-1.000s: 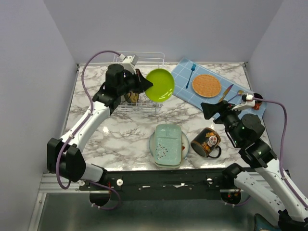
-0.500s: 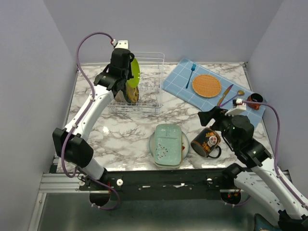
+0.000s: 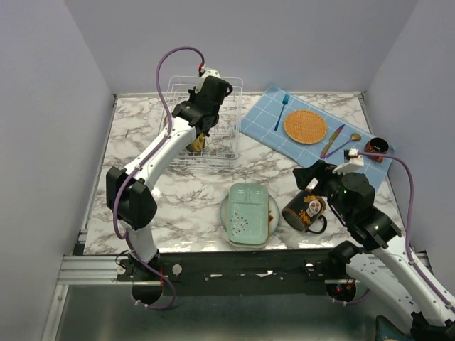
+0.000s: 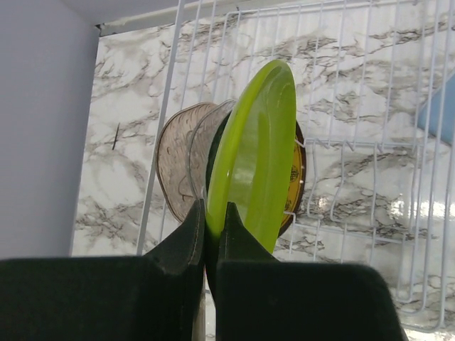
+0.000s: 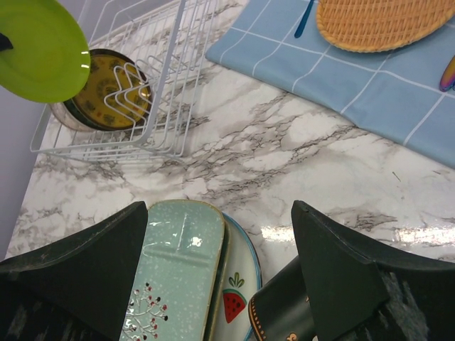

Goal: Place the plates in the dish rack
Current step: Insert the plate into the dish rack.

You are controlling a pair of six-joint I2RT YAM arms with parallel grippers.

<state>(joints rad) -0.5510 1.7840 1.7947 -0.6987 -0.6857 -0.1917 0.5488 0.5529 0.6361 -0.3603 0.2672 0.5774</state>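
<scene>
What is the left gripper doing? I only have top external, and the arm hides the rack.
Observer: The left wrist view shows the left gripper shut on the rim of the yellow-green plate, which it holds on edge over the dish rack.
Operator: Anything already in the rack?
Observer: Yes. A brownish plate and a dark-rimmed patterned plate stand on edge in it.
</scene>
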